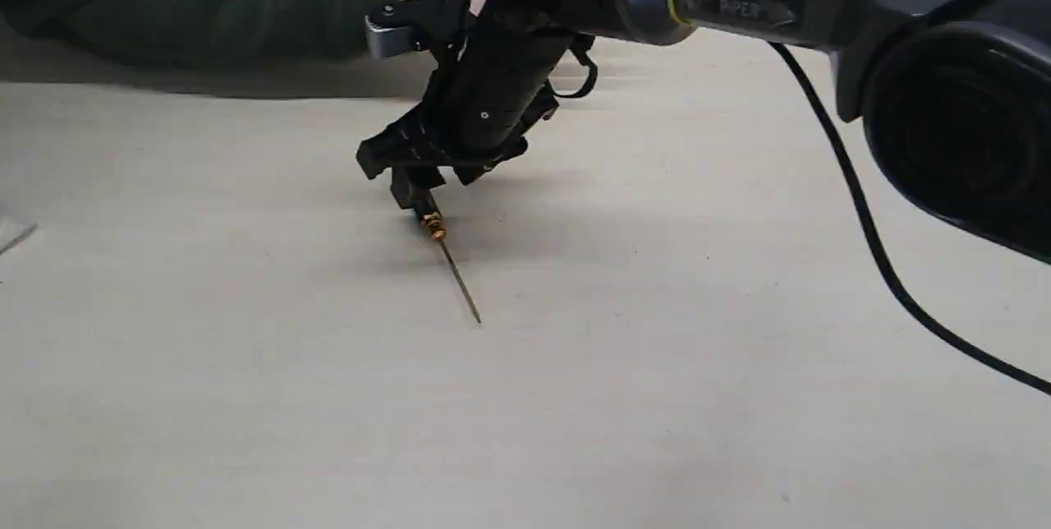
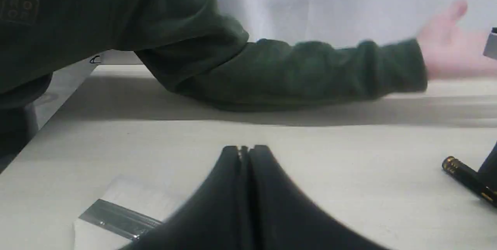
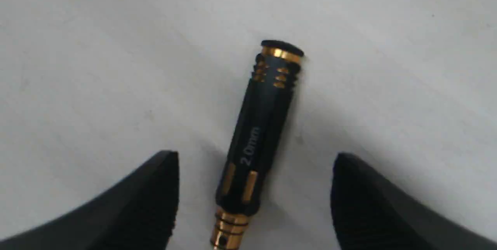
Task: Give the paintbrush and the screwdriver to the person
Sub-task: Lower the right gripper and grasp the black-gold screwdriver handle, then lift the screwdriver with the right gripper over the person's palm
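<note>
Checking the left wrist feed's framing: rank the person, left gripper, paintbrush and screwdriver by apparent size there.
1. person, sleeve and torso
2. left gripper, inflated by nearness to the lens
3. paintbrush, partly hidden behind the gripper
4. screwdriver, cut off at the frame edge

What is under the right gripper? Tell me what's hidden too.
The screwdriver lies on the table between the right gripper's open fingers, touching neither. In the exterior view the gripper covers its handle; only the gold collar and shaft show.
</note>
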